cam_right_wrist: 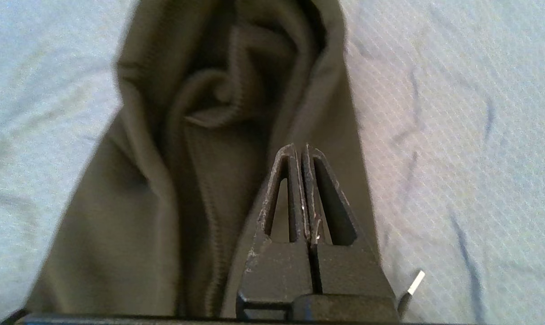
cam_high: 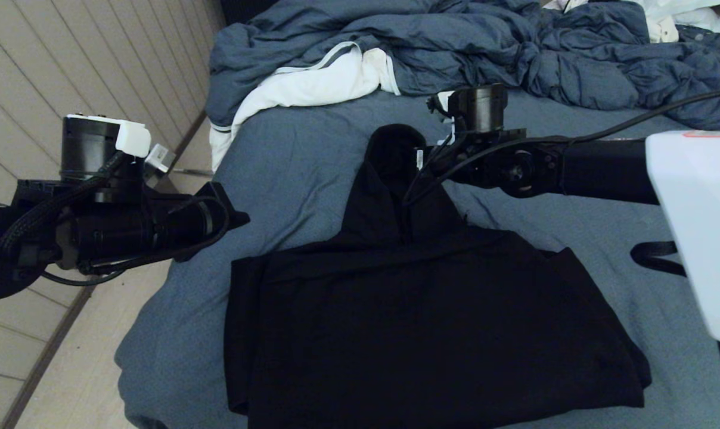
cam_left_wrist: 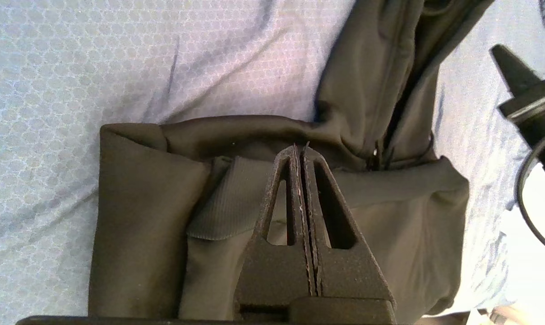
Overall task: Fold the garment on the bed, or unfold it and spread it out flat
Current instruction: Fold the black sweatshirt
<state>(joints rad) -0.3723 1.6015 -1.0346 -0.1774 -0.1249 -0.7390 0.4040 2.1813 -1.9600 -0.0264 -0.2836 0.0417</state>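
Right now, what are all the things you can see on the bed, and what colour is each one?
black zip-up hoodie: one, black, partly folded in the middle of the bed, hood pointing toward the duvet.
blue-grey bed sheet: one, blue-grey, under the hoodie.
rumpled blue-grey duvet: one, blue-grey, heaped at the far end.
white cloth with grey stripes: one, white, beside the duvet.
left gripper: one, black, shut, empty, above the hoodie.
right gripper: one, black, shut, empty, above the hood.
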